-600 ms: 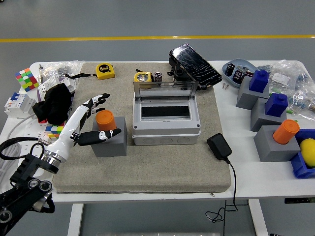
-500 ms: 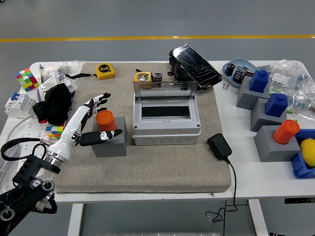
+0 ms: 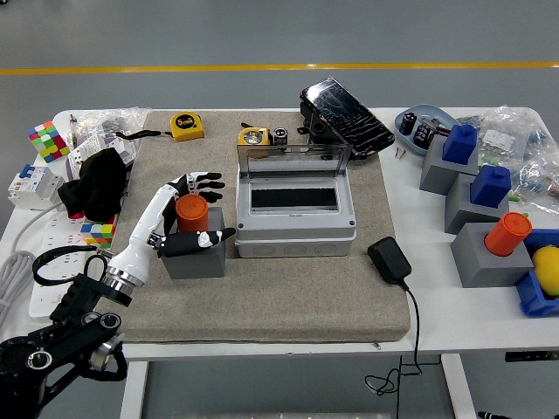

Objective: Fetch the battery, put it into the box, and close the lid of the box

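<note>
Beige mat (image 3: 262,305) covering the white table (image 3: 437,327) centre; yellow tape measure (image 3: 186,127) at 11 o'clock on the mat; black glossy case (image 3: 345,116) tilted at 1 o'clock; black power adapter (image 3: 389,260) at 4 o'clock, its cable trailing over the near edge; colour cube (image 3: 47,140) and black cloth (image 3: 96,183) at 9 to 10 o'clock; blue bowl (image 3: 417,122) at 2 o'clock; grey blocks with blue caps (image 3: 491,185) at 3 o'clock; yellow ball (image 3: 547,264) at the right edge.

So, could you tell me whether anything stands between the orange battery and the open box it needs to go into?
Nothing visible does. The orange battery stands on its grey block just left of the box, whose lid is raised. The left hand brackets the battery.
</note>
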`<state>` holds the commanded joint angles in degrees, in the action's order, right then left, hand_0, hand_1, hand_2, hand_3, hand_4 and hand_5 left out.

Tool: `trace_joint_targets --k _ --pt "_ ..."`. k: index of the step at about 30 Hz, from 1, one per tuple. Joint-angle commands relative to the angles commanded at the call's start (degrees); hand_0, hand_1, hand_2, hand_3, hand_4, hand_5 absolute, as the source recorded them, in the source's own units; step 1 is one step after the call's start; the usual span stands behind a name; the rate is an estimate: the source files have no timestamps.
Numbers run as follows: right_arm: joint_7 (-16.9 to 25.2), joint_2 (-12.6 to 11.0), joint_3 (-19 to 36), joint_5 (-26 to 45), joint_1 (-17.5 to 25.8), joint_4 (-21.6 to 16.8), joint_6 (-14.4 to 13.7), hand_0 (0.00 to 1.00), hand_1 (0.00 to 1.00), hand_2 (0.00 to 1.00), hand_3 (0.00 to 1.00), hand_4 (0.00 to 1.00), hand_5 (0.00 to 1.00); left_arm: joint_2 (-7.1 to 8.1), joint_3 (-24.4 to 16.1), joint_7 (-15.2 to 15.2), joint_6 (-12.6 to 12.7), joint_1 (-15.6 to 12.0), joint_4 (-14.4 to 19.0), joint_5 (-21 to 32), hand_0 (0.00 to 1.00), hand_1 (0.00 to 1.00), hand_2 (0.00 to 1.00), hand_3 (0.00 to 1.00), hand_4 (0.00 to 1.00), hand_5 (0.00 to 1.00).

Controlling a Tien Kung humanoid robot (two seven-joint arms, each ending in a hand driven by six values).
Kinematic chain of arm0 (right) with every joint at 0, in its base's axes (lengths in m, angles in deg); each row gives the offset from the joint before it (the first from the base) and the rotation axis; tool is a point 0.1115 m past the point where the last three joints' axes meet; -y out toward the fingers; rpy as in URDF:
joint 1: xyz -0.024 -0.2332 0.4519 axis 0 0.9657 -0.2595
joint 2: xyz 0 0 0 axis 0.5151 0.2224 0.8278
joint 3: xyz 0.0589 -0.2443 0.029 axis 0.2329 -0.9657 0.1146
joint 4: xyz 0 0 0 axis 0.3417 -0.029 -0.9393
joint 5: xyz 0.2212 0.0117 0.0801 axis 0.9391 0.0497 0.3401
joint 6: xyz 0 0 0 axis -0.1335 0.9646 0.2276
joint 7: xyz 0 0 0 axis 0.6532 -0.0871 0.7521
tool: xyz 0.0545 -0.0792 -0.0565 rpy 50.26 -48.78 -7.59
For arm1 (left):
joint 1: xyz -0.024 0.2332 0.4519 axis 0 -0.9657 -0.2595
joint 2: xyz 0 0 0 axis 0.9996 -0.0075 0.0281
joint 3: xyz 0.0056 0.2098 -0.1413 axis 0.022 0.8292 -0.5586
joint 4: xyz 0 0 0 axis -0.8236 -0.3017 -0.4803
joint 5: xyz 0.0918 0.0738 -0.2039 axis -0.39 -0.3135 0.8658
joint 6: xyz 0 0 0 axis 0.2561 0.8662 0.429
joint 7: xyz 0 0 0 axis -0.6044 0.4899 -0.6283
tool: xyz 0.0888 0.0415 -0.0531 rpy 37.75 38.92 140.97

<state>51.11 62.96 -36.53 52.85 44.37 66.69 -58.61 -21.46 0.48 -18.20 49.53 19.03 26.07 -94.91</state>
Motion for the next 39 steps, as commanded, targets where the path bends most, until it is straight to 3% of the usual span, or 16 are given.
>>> trace_joint_targets --k 4,5,10,11,22,28,34,39 --pt "-0.01 0.01 -0.21 0.04 -0.03 -0.04 0.01 0.668 0.66 0.62 0.531 0.9 0.48 -0.75 1.96 0.0 0.55 1.32 -1.33 4.61 0.405 0.334 0.419 0.436 0.998 0.002" --pt "-0.01 0.01 -0.27 0.05 -0.06 -0.03 0.01 0.669 0.66 0.62 0.532 0.901 0.479 -0.93 2.36 0.0 0.72 1.6 -1.57 5.74 0.115 0.12 0.236 0.241 0.943 0.002" --pt "-0.01 0.04 -0.29 0.1 -0.14 -0.06 0.01 0.669 0.66 0.62 0.532 0.901 0.479 -1.48 3.56 0.0 1.62 2.23 -2.17 9.21 0.115 0.12 0.236 0.241 0.943 0.002" --pt "-0.02 0.05 -0.37 0.15 -0.15 -0.06 0.01 0.671 0.661 0.62 0.532 0.9 0.48 -1.56 3.74 0.0 1.99 2.31 -2.26 9.93 0.033 0.023 0.145 0.158 0.896 0.002" --pt "-0.03 0.14 -1.11 0.42 -0.38 -0.1 0.0 0.668 0.659 0.62 0.532 0.902 0.481 -1.74 3.8 0.0 4.02 2.85 -1.88 13.27 0.03 0.002 0.101 0.132 0.901 0.002" --pt "-0.02 0.06 -0.75 -0.02 -0.52 -0.27 -0.06 0.669 0.66 0.621 0.532 0.902 0.482 0.04 1.08 0.04 2.9 2.9 3.29 6.48 0.027 0.002 0.096 0.125 0.916 0.002" --pt "-0.05 -0.11 -1.17 0.32 -0.57 -0.23 -0.08 0.67 0.659 0.621 0.532 0.902 0.482 2.04 -3.02 10.51 0.78 4.93 10.06 -5.4 0.026 0.002 0.097 0.128 0.935 0.002" --pt "-0.07 -0.14 -1.63 0.68 -0.45 -0.2 -0.08 0.669 0.66 0.621 0.532 0.902 0.482 1.57 -3.8 18.96 -0.35 8.64 13.64 -14.75 0.023 0.002 0.099 0.132 0.951 0.002"
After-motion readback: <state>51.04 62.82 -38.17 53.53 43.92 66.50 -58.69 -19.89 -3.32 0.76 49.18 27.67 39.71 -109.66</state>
